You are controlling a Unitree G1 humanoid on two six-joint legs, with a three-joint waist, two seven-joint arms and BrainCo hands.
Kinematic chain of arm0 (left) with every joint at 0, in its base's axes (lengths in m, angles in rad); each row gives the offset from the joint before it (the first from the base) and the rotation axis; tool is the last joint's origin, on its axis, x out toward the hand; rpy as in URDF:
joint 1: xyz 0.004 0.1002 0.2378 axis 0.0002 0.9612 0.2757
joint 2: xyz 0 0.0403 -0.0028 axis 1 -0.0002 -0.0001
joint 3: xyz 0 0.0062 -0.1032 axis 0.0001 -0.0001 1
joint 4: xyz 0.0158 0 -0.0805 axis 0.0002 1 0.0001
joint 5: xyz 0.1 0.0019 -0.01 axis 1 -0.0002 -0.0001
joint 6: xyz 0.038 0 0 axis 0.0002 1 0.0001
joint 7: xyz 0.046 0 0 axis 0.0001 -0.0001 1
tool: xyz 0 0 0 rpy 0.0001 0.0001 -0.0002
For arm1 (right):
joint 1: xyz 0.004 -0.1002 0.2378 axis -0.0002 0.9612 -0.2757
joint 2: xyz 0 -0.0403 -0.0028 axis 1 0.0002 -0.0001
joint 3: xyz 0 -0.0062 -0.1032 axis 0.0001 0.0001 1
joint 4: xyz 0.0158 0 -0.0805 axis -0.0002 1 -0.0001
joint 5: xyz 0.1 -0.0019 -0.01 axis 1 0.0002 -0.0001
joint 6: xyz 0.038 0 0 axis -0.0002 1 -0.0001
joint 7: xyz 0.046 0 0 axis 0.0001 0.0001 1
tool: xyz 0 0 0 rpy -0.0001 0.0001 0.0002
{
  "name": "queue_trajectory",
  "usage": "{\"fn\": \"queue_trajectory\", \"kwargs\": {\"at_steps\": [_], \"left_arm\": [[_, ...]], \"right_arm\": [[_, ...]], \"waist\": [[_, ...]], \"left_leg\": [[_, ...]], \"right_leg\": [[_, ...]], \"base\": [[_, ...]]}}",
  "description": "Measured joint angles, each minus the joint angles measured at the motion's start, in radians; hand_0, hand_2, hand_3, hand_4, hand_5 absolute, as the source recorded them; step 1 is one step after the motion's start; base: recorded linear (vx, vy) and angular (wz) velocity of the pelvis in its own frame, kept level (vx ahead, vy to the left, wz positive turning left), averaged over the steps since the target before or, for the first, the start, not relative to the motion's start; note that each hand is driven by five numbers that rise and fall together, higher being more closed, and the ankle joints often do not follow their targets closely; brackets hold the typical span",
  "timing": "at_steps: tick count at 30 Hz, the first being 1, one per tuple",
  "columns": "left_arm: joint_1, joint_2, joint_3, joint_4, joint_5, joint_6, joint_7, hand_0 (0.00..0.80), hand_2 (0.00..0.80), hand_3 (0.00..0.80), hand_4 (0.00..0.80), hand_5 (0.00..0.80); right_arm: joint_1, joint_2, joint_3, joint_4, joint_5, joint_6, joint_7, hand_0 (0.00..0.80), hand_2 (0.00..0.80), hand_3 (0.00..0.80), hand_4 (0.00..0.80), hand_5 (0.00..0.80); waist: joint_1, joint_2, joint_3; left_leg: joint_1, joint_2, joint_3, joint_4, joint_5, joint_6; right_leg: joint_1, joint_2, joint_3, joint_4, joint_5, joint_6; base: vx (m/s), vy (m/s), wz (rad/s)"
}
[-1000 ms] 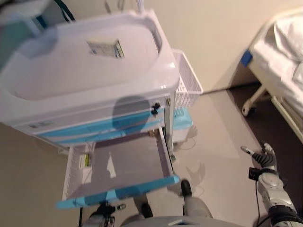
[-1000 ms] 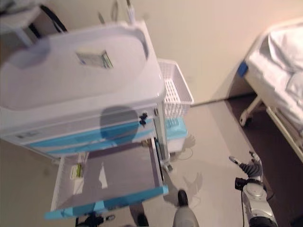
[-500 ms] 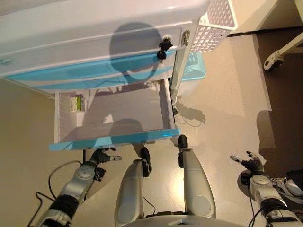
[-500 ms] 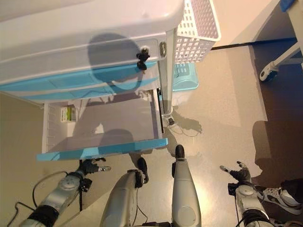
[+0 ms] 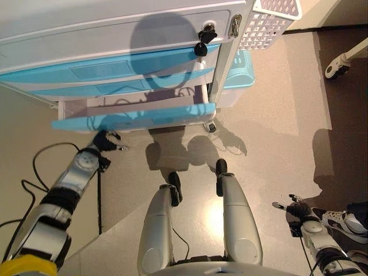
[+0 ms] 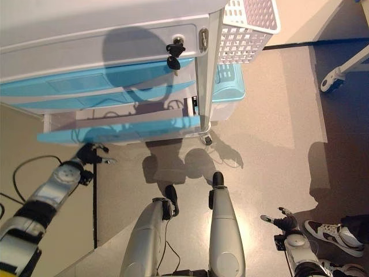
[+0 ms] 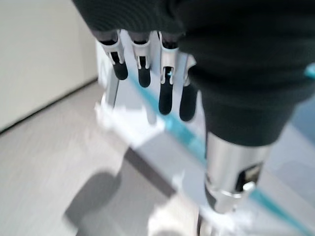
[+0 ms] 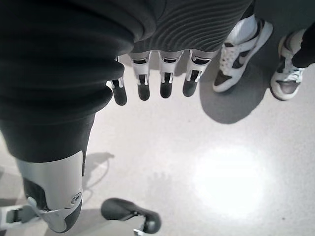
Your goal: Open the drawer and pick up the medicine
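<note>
Drawer (image 5: 133,118) of the cart (image 5: 109,34) stands pulled out, blue front facing the robot; from the head views only a narrow strip of its interior shows, so the medicine cannot be seen and its position in the drawer cannot be confirmed. Left hand (image 5: 106,141) hangs just below the drawer front near its left end, pushing against it; in its wrist view the fingers (image 7: 166,93) hang straight and relaxed, nothing held. Right hand (image 5: 294,208) hangs low at the robot's right, well apart from the cart, fingers (image 8: 143,87) likewise loose and empty, a person's shoes (image 8: 243,42) on the floor beyond them. Judgement: the step in hand is pushing the drawer closed. White basket (image 5: 269,16) on the cart's side: contents cannot be told.
</note>
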Motion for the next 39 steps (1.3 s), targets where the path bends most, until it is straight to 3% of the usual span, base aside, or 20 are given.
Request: {"fn": "queue_trajectory", "kwargs": {"at_steps": [4, 7, 10, 13, 16, 19, 22, 23, 25, 26, 27, 29, 31, 35, 39], "left_arm": [[-0.135, 0.0, -0.022, 0.126, 0.046, 0.007, 0.053, 0.0, 0.0, 0.0, 0.0, 0.0], [-0.199, 0.002, -0.092, 0.26, 0.087, 0.017, 0.085, 0.0, 0.0, 0.0, 0.0, 0.0], [-0.208, 0.006, -0.092, 0.292, 0.085, 0.017, 0.093, 0.0, 0.0, 0.0, 0.0, 0.0], [-0.209, 0.024, -0.092, 0.305, 0.084, 0.019, 0.093, 0.0, 0.0, 0.0, 0.0, 0.0], [-0.2, 0.02, -0.084, 0.301, 0.081, 0.018, 0.092, 0.0, 0.0, 0.0, 0.0, 0.0], [-0.099, -0.011, 0.016, 0.228, 0.037, 0.014, 0.091, 0.0, 0.0, 0.0, 0.0, 0.0], [0.095, -0.118, 0.141, 0.129, -0.062, -0.011, 0.068, 0.0, 0.0, 0.0, 0.0, 0.0], [0.144, -0.161, 0.153, 0.121, -0.087, -0.017, 0.058, 0.0, 0.0, 0.0, 0.0, 0.0], [0.203, -0.194, 0.147, 0.107, -0.117, -0.023, 0.047, 0.0, 0.0, 0.0, 0.0, 0.0], [0.229, -0.199, 0.157, 0.1, -0.12, -0.024, 0.042, 0.0, 0.0, 0.0, 0.0, 0.0], [0.277, -0.239, 0.227, 0.07, -0.128, -0.028, 0.039, 0.0, 0.0, 0.0, 0.0, 0.0], [0.349, -0.273, 0.219, 0.074, -0.137, -0.025, 0.023, 0.0, 0.0, 0.0, 0.0, 0.0], [0.394, -0.307, 0.275, 0.076, -0.155, -0.031, 0.013, 0.0, 0.0, 0.0, 0.0, 0.0], [0.538, -0.362, 0.307, 0.127, -0.195, -0.028, -0.017, 0.0, 0.0, 0.0, 0.0, 0.0], [0.571, -0.414, 0.34, 0.272, -0.192, -0.036, -0.046, 0.0, 0.0, 0.0, 0.0, 0.0]], "right_arm": [[-0.019, 0.005, 0.042, 0.005, 0.0, -0.004, -0.001, 0.0, 0.0, 0.0, 0.0, 0.0], [-0.032, 0.01, 0.103, 0.027, 0.0, -0.014, -0.002, 0.0, 0.0, 0.0, 0.0, 0.0], [-0.036, 0.024, 0.121, 0.031, 0.001, -0.014, -0.001, 0.0, 0.0, 0.0, 0.0, 0.0], [-0.039, 0.055, 0.133, 0.033, 0.001, -0.015, -0.002, 0.0, 0.0, 0.0, 0.0, 0.0], [-0.039, 0.065, 0.146, 0.044, 0.001, -0.014, -0.002, 0.0, 0.0, 0.0, 0.0, 0.0], [-0.046, 0.076, 0.145, 0.049, 0.0, -0.012, -0.001, 0.0, 0.0, 0.0, 0.0, 0.0], [-0.027, 0.09, 0.149, 0.049, -0.014, -0.003, 0.001, 0.0, 0.0, 0.0, 0.0, 0.0], [-0.01, 0.086, 0.149, 0.05, -0.026, -0.003, 0.002, 0.0, 0.0, 0.0, 0.0, 0.0], [0.008, 0.085, 0.147, 0.076, -0.043, 0.002, 0.002, 0.0, 0.0, 0.0, 0.0, 0.0], [0.002, 0.086, 0.145, 0.074, -0.048, 0.006, 0.004, 0.0, 0.0, 0.0, 0.0, 0.0], [0.006, 0.092, 0.134, 0.084, -0.056, 0.011, 0.009, 0.0, 0.0, 0.0, 0.0, 0.0], [0.022, 0.089, 0.133, 0.112, -0.068, 0.016, 0.021, 0.0, 0.0, 0.0, 0.0, 0.0], [0.025, 0.091, 0.122, 0.132, -0.084, 0.023, 0.025, 0.0, 0.0, 0.0, 0.0, 0.0], [0.065, 0.089, 0.104, 0.176, -0.096, 0.03, 0.042, 0.0, 0.0, 0.0, 0.0, 0.0], [0.092, 0.099, 0.074, 0.186, -0.073, 0.029, 0.079, 0.0, 0.0, 0.0, 0.0, 0.0]], "waist": [[-0.008, -0.009, -0.003], [-0.022, -0.021, -0.014], [-0.021, -0.038, -0.024], [-0.021, -0.076, -0.049], [-0.023, -0.088, -0.061], [-0.018, -0.087, -0.061], [-0.01, -0.078, -0.068], [0.005, -0.064, -0.081], [0.011, -0.051, -0.103], [0.033, -0.04, -0.11], [0.032, -0.036, -0.113], [0.035, -0.023, -0.143], [0.036, -0.015, -0.164], [0.049, 0.01, -0.279], [0.064, 0.013, -0.329]], "left_leg": [[-0.006, 0.011, -0.002, 0.015, -0.016, -0.008], [-0.006, 0.018, 0.002, 0.022, -0.025, -0.013], [-0.007, 0.021, 0.004, 0.025, -0.028, -0.012], [-0.017, 0.026, 0.008, 0.026, -0.033, -0.013], [-0.013, 0.031, 0.008, 0.021, -0.033, -0.013], [0.04, 0.026, 0.019, -0.022, -0.018, -0.005], [0.189, 0.016, 0.032, -0.124, 0.0, -0.005], [0.232, 0.012, 0.025, -0.165, 0.008, -0.007], [0.282, 0.003, 0.021, -0.22, 0.027, -0.011], [0.284, 0.005, 0.014, -0.235, 0.028, -0.011], [0.338, -0.003, 0.005, -0.291, 0.064, -0.016], [0.424, -0.004, -0.011, -0.388, 0.094, -0.023], [0.484, -0.004, -0.026, -0.453, 0.119, -0.03], [0.598, 0.02, -0.052, -0.595, 0.162, -0.047], [0.652, 0.033, -0.055, -0.647, 0.179, -0.055]], "right_leg": [[-0.005, 0.014, 0.0, 0.006, -0.002, -0.003], [-0.006, 0.019, 0.002, 0.011, -0.005, -0.004], [-0.008, 0.024, 0.003, 0.01, -0.008, 0.0], [-0.019, 0.033, 0.009, -0.001, -0.004, -0.007], [-0.007, 0.034, 0.009, -0.02, 0.005, -0.003], [0.046, 0.029, 0.009, -0.065, 0.03, 0.003], [0.185, 0.014, -0.003, -0.152, 0.041, 0.011], [0.228, 0.015, -0.006, -0.182, 0.044, 0.012], [0.272, 0.014, -0.015, -0.215, 0.044, 0.013], [0.278, 0.011, -0.026, -0.213, 0.042, 0.011], [0.328, 0.009, -0.042, -0.259, 0.058, 0.01], [0.412, 0.015, -0.059, -0.322, 0.066, 0.01], [0.473, 0.021, -0.085, -0.381, 0.069, 0.009], [0.605, 0.048, -0.122, -0.514, 0.089, 0.007], [0.682, 0.071, -0.141, -0.605, 0.123, -0.001]], "base": [[0.035, -0.001, -0.07], [0.029, 0.006, -0.06], [0.008, 0.006, -0.05], [0.018, 0.004, -0.1], [0.016, -0.025, -0.03], [0.043, -0.042, -0.06], [0.069, -0.054, -0.07], [0.082, -0.051, 0.05], [0.126, -0.087, 0.17], [0.154, -0.118, 0.23], [0.064, -0.06, 0.23], [0.108, -0.1, 0.26], [0.135, -0.13, 0.25], [0.075, -0.085, 0.18], [0.046, -0.043, 0.09]]}}
